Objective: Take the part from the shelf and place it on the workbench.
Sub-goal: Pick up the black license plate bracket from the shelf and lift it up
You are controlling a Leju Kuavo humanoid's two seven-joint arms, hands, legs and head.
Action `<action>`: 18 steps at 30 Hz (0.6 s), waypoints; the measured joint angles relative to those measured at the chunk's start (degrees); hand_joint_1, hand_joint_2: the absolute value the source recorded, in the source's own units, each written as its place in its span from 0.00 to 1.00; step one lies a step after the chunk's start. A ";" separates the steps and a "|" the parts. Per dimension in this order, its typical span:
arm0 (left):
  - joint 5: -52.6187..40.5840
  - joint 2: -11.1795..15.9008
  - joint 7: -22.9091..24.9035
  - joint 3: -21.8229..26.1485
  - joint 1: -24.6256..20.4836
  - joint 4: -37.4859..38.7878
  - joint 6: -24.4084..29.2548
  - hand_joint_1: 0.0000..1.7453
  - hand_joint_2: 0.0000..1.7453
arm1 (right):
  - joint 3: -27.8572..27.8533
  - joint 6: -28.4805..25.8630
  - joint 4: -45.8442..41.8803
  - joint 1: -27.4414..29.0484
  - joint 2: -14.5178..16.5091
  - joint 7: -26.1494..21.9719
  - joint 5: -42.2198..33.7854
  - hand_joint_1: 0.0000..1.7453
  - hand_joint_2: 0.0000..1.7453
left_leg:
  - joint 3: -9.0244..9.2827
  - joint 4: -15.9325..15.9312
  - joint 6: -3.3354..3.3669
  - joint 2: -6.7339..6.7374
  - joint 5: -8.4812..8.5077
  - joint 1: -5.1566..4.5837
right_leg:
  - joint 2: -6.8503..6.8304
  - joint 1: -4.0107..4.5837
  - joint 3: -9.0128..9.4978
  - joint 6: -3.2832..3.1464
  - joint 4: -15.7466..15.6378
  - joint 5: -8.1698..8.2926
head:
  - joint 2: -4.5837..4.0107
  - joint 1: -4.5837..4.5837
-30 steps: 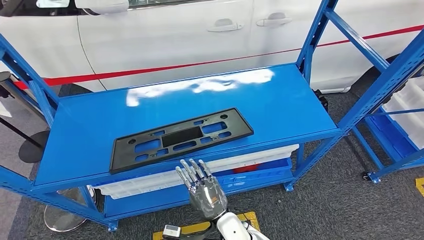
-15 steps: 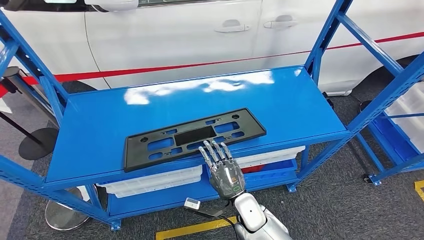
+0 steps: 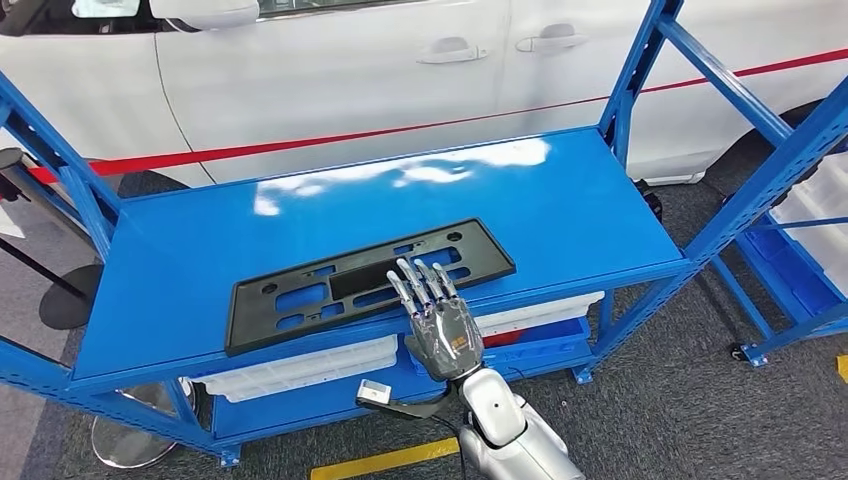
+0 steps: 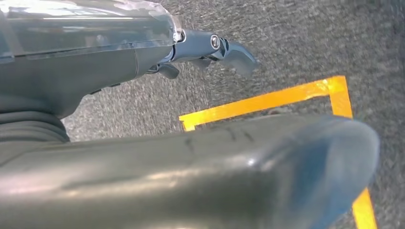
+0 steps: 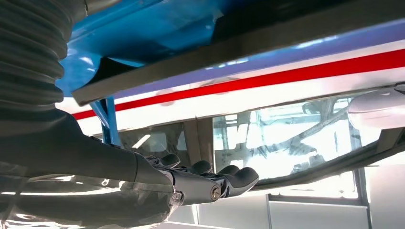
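The part is a flat black plate with several cut-outs [image 3: 330, 285], lying on the blue shelf board [image 3: 560, 210] near its front edge. In the head view my right hand [image 3: 440, 320] reaches up from below. It is open, and its straight fingers lie over the plate's front edge, right of the plate's middle. Whether they touch the plate I cannot tell. The right wrist view has that hand [image 5: 200, 181] stretched out flat and empty, with the shelf close by. My left hand [image 4: 95, 62] hangs over the grey floor, its fingers apart and empty.
A white car [image 3: 350, 80] behind a red barrier tape stands right behind the shelf. White bins [image 3: 300, 365] fill the lower level. Blue uprights [image 3: 630, 90] frame the shelf's right end, and a second rack with white bins [image 3: 815, 225] stands at the right. Yellow tape [image 3: 385, 460] marks the floor.
My right hand has risen from below the shelf's front edge and gone forward, so that its fingers now lie over the plate's front edge. The camera has swayed a little; the plate lies where it was.
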 joint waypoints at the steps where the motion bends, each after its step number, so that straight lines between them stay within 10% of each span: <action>1: 0.09 0.03 -0.02 0.01 0.01 0.02 0.09 0.00 0.00 | 0.00 0.00 0.00 -0.05 0.14 -0.09 -0.04 0.00 1.00 | 1.53 -3.30 0.24 0.01 1.18 -0.04 | 0.05 0.10 0.05 0.29 0.18 -0.20 | 0.00 0.01; 6: 0.10 -0.01 -0.08 0.01 0.18 0.06 0.07 0.00 0.00 | 0.01 -0.01 0.00 -0.32 0.54 -0.14 -0.03 0.00 1.00 | 2.82 -6.38 2.11 -0.10 1.55 -0.20 | 0.01 0.15 -0.22 1.72 0.98 -1.00 | 0.00 0.01; 10: -0.33 -0.01 -0.22 -0.01 0.18 0.06 -0.67 0.00 0.00 | 0.02 -0.02 0.07 -0.44 0.53 0.51 0.20 0.00 1.00 | 3.10 -6.69 3.17 -0.04 1.48 -0.16 | 0.06 -0.10 -6.32 2.58 13.31 -6.91 | 0.00 0.01; 12: -0.58 0.00 -0.21 -0.08 0.24 0.07 -0.87 0.00 0.00 | 0.02 -0.02 0.14 -0.23 0.48 0.98 0.46 0.00 1.00 | 3.22 -6.66 3.26 -0.10 1.35 -0.23 | 0.06 -0.16 -8.84 2.63 17.27 -7.18 | 0.00 0.01; 16: -0.81 -0.10 -0.14 -0.41 0.20 0.08 -1.08 0.00 0.00 | 0.02 -0.02 0.17 -0.16 0.47 1.73 1.03 0.00 1.00 | 3.96 -6.60 2.85 -0.31 0.83 -0.42 | 0.06 0.10 -3.30 1.55 4.31 0.32 | 0.00 0.01; 18: -0.89 -0.16 -0.07 -0.57 0.15 0.08 -1.17 0.00 0.00 | 0.02 -0.02 0.17 -0.15 0.47 1.93 1.11 0.00 1.00 | 3.99 -6.58 2.31 -0.30 0.61 -0.52 | 0.09 0.44 -1.78 1.07 0.77 1.03 | 0.00 0.01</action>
